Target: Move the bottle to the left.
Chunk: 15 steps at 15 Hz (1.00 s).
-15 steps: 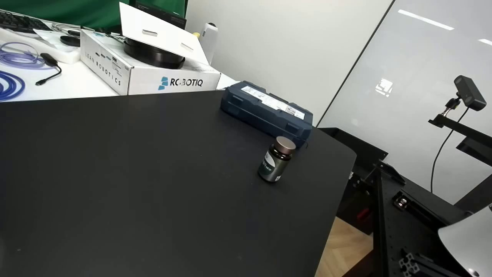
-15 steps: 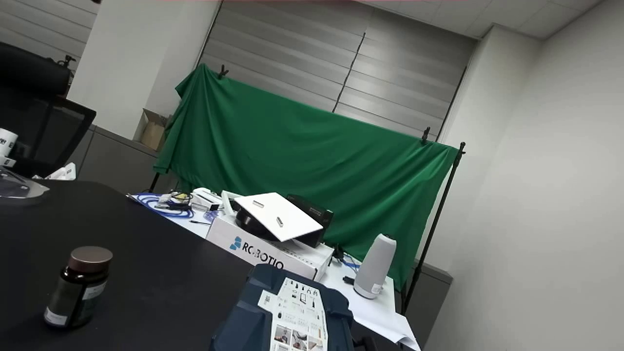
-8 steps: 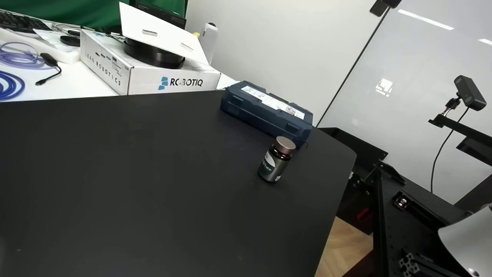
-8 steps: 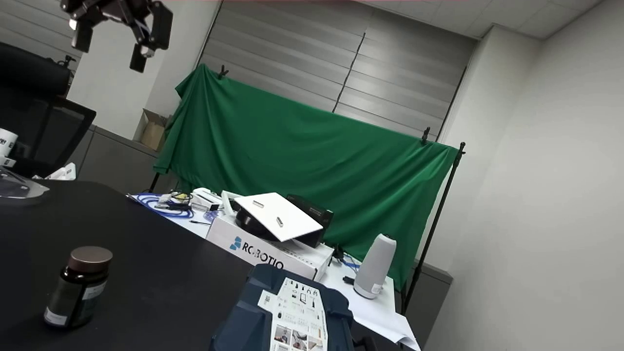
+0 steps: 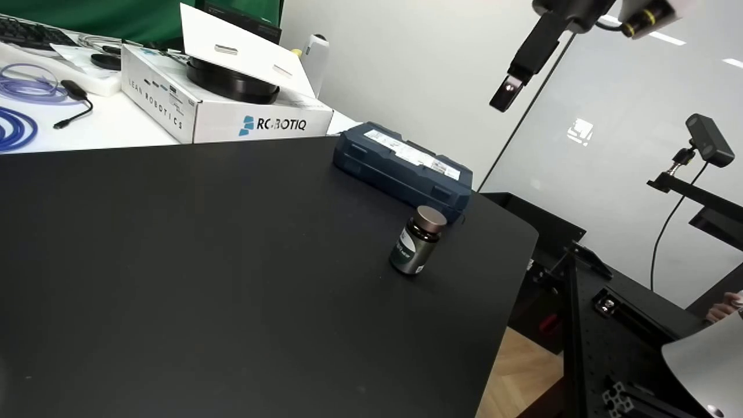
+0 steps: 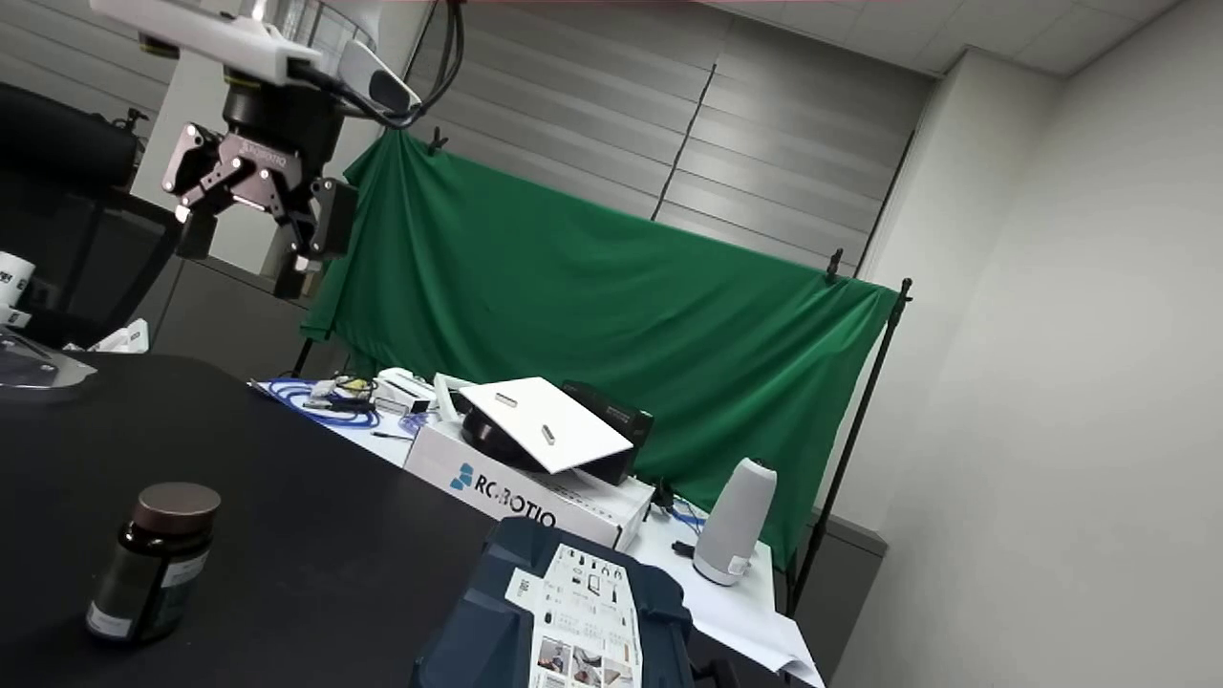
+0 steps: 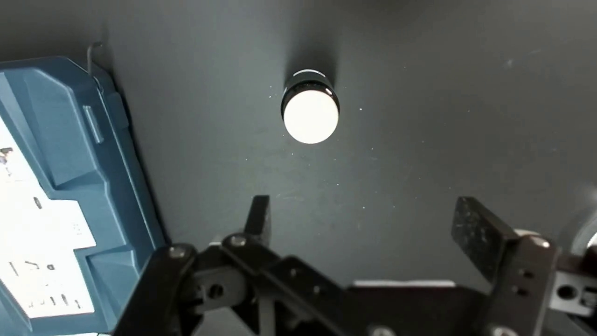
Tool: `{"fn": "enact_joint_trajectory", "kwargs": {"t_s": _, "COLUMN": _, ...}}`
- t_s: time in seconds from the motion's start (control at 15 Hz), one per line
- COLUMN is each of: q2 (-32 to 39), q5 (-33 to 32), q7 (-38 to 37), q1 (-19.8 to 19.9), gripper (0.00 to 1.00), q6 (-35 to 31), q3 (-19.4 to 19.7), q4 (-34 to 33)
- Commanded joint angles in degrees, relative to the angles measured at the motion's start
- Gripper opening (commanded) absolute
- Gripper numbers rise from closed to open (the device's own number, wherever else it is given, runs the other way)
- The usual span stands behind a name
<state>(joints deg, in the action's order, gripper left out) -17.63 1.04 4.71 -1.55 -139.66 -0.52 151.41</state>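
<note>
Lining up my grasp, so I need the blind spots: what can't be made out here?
Bottle: fine print too small to read in both exterior views.
Cap: washed out to white by glare in the wrist view.
Gripper: upper part cut off by the top edge in an exterior view, where one finger shows.
Navy case: cut off by the wrist view's left edge.
Person's hand: cut off by the right edge in an exterior view.

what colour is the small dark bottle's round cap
Dull brown; the round cap shows best in an exterior view.
</note>
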Motion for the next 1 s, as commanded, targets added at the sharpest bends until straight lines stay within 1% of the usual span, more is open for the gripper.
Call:
{"fn": "enact_joint_trajectory", "kwargs": {"t_s": 0.0, "q2": 7.33, "q5": 0.37, "q7": -2.27, "q1": 0.65, "gripper": 1.0, "q6": -5.24, "q3": 0.32, "q4": -0.81}}
{"fn": "enact_joint_trajectory", "kwargs": {"t_s": 0.2, "q2": 13.67, "q5": 0.99, "q7": -2.21, "q1": 0.82, "gripper": 1.0, "q6": -9.29, "q3": 0.52, "q4": -2.03}}
{"fn": "enact_joint_trajectory", "kwargs": {"t_s": 0.47, "q2": 20.45, "q5": 1.21, "q7": -2.68, "q1": 0.79, "gripper": 1.0, "q6": -12.75, "q3": 0.23, "q4": -3.67}}
{"fn": "enact_joint_trajectory", "kwargs": {"t_s": 0.93, "q2": 29.89, "q5": 1.91, "q7": -3.13, "q1": 0.63, "gripper": 1.0, "q6": -15.59, "q3": -0.42, "q4": -8.03}}
